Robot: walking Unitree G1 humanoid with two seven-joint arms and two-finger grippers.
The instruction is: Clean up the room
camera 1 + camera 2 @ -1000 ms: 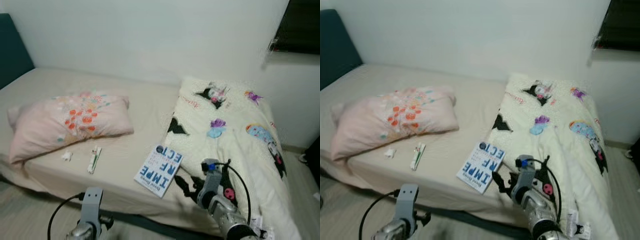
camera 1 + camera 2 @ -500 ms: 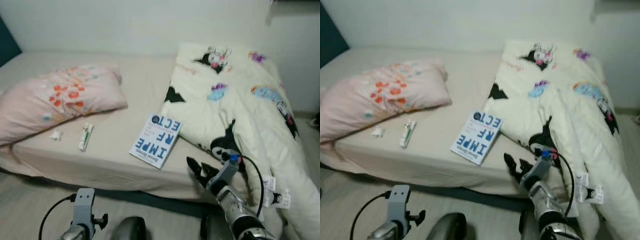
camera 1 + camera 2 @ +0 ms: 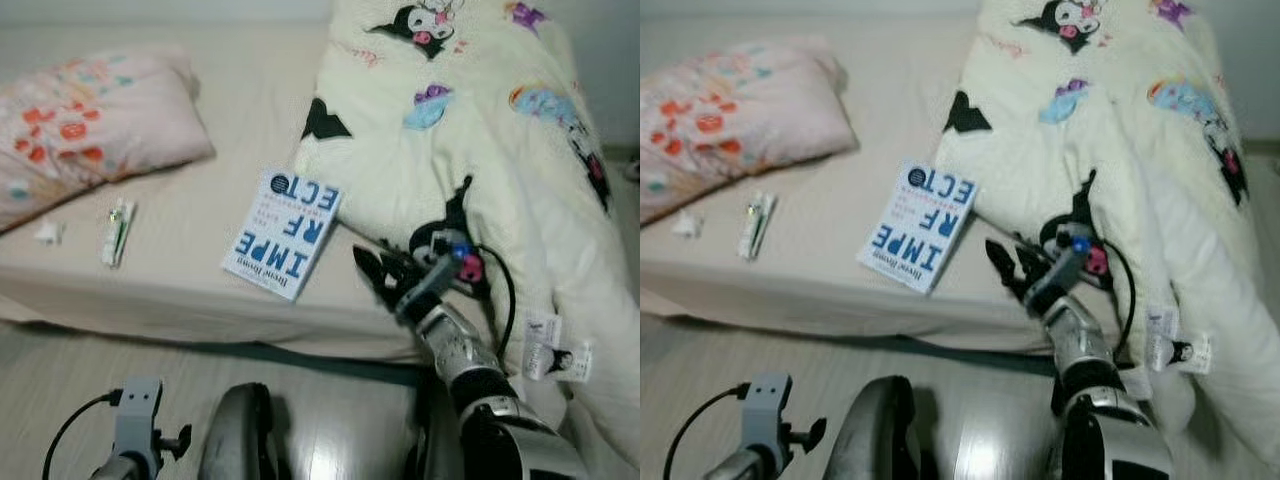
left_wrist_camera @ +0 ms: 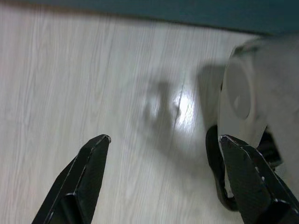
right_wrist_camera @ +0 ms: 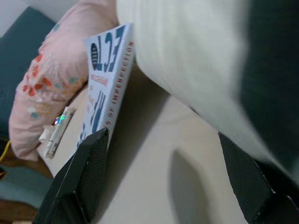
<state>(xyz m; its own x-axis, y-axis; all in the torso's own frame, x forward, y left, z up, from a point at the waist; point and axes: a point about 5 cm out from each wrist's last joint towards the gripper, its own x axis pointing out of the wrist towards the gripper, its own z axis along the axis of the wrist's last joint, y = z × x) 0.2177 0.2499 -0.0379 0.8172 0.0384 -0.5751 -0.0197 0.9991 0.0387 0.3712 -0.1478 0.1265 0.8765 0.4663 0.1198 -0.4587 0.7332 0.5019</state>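
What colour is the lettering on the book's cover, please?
Dark blue on a white cover; the book shows best in the left eye view.

Non-task items: beige bed (image 3: 200, 290) w/ sheet-covered mattress, pale wood-look floor (image 4: 70, 84) below, dark teal headboard (image 5: 21, 35) behind.

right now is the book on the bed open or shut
Shut. The book lies flat on the bed, front cover up, no pages showing.
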